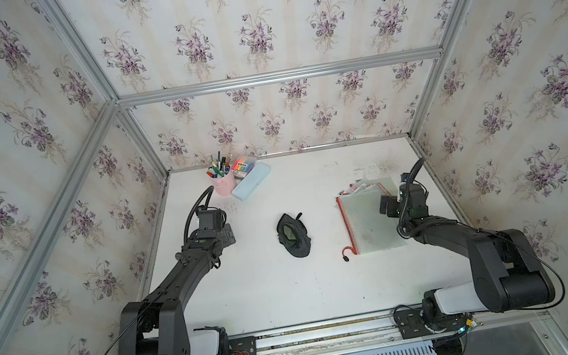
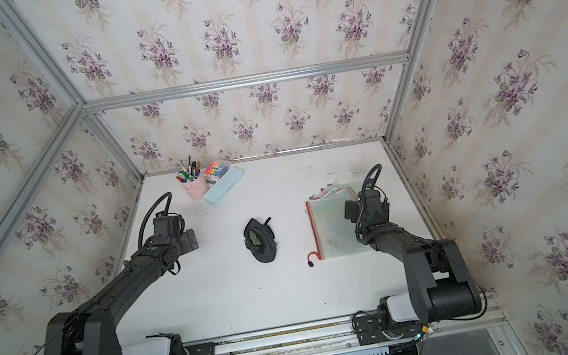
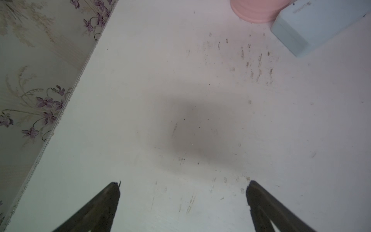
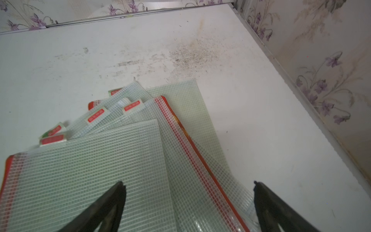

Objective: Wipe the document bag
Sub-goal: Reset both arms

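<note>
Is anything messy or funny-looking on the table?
Yes. The bags lie fanned out crookedly, not in a neat stack. Between them and the back wall, dark gritty specks dirty the table. The cloth sits crumpled in the middle, away from the bags.

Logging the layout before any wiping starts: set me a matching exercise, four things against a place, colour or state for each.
Things:
1. cloth
2. bags
3. cup
4. left gripper

Descriptions:
A. pink, at the far edge
B. dark, crumpled, lying free mid-table
C. open over bare surface
D. mesh with red zips, stacked under the open right gripper

Pairs: 1-B, 2-D, 3-A, 4-C
</note>
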Controlling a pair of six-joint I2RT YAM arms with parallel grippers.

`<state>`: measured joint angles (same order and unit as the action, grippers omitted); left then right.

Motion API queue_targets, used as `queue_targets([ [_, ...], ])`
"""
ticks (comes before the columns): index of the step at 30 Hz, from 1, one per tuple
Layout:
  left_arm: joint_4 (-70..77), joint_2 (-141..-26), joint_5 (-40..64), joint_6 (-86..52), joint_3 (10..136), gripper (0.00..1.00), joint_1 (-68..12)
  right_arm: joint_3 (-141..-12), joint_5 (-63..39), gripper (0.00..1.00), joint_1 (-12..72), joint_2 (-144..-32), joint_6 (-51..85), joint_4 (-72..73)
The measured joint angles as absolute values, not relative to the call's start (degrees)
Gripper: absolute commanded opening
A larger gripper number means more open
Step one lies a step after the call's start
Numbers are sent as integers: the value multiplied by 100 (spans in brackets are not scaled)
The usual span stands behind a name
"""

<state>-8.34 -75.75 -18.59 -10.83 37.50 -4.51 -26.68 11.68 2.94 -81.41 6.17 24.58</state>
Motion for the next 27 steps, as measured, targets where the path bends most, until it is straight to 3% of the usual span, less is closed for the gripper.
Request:
queue_targets([
  [8, 2091, -8029, -1577, -349, 2840, 100, -276, -1330, 642, 100, 303, -8722, 244, 5841],
  [15, 3638, -8565, -932, -8, 2495, 100, -169, -1304, 467, 100, 329, -8790, 110, 6761],
  [27, 3916, -8600, -801, 10, 2510, 100, -152, -1352, 379, 100, 314, -8807, 108, 6879],
])
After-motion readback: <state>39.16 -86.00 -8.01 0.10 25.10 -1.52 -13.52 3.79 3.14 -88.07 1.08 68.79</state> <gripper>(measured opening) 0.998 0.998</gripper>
